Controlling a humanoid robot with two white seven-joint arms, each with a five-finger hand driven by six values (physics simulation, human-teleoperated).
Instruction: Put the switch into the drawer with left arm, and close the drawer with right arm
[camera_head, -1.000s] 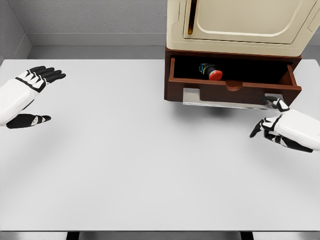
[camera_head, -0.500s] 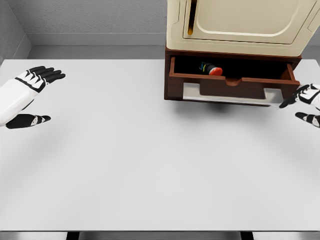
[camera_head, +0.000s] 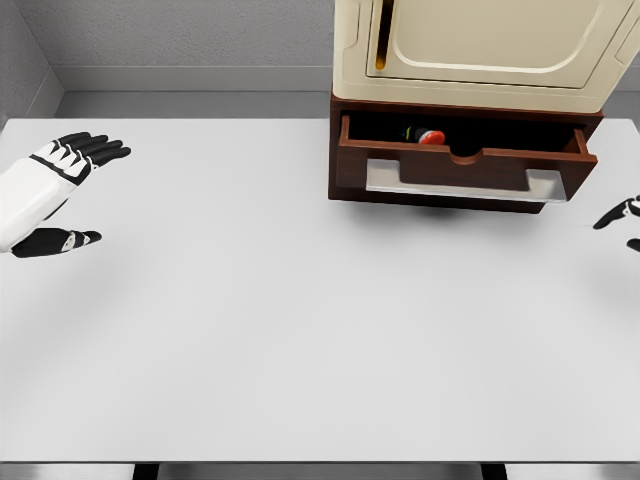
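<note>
smooth matte white bench (camera_head: 300, 330), flat and rectangular, with a thin dark front edge. left hand (camera_head: 62, 190) at the left margin: white glossy shell, black fingers (camera_head: 100, 148) spread and relaxed, holding nothing, thumb apart below. right hand (camera_head: 622, 215) cut off by the right edge, only black fingertips showing; whether its fingers are open or closed cannot be told. beyond, at the bench's far right, a brown wooden drawer (camera_head: 460, 165), box-shaped, partly pulled out, with a curved notch in its front lip and a pale grey bar handle (camera_head: 465, 182) across the face. inside the dark cavity lies the switch (camera_head: 426, 136), a small body with a red rounded cap. above it, a cream cabinet (camera_head: 480, 50) with a rounded panelled door. grey wall (camera_head: 180, 40) behind.
</note>
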